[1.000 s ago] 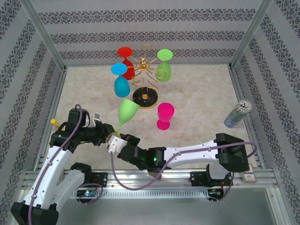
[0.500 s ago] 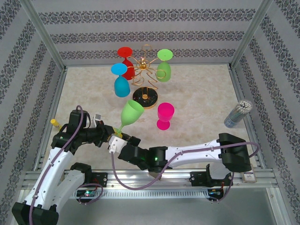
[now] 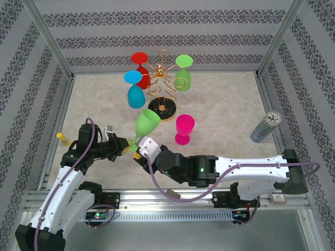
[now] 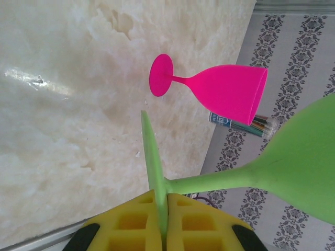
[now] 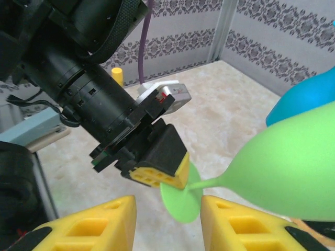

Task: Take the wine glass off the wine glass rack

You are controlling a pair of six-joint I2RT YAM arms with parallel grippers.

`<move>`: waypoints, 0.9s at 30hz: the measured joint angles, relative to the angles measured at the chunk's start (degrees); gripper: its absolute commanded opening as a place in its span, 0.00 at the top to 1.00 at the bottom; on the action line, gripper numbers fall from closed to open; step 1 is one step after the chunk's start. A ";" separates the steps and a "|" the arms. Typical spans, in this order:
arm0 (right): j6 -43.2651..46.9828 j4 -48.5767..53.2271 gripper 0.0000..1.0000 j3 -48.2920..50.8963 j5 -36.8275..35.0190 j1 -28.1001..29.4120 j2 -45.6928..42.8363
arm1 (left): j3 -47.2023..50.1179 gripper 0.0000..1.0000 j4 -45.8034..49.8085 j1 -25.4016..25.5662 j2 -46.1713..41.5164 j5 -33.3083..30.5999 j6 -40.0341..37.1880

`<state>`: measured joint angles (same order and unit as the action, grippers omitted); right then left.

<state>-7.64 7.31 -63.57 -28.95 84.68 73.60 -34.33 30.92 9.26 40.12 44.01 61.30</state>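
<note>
L gripper (image 4: 162, 212) tight, R gripper (image 5: 167, 219) jaws apart, tip-to-tip

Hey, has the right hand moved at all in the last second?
Yes. In the top view the right hand has shifted up and to the right, ending closer to the black base of the rack.

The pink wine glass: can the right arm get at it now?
Probably yes. The pink wine glass stands free on the table off to the right of the open right hand; the green glass held by the left hand is right in front of the right hand.

Lime wine glass (image 3: 147, 123) tilted, gold rack (image 3: 158, 73) upright
</note>
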 measured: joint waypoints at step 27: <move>-16.28 16.92 0.37 -13.88 35.36 -27.61 -2.47 | 9.68 1.00 -13.77 0.07 -6.10 -0.46 -0.61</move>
<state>-23.92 24.23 -77.45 6.42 57.08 71.13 -24.64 17.15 9.32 34.02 43.55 60.69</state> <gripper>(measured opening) 0.626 0.071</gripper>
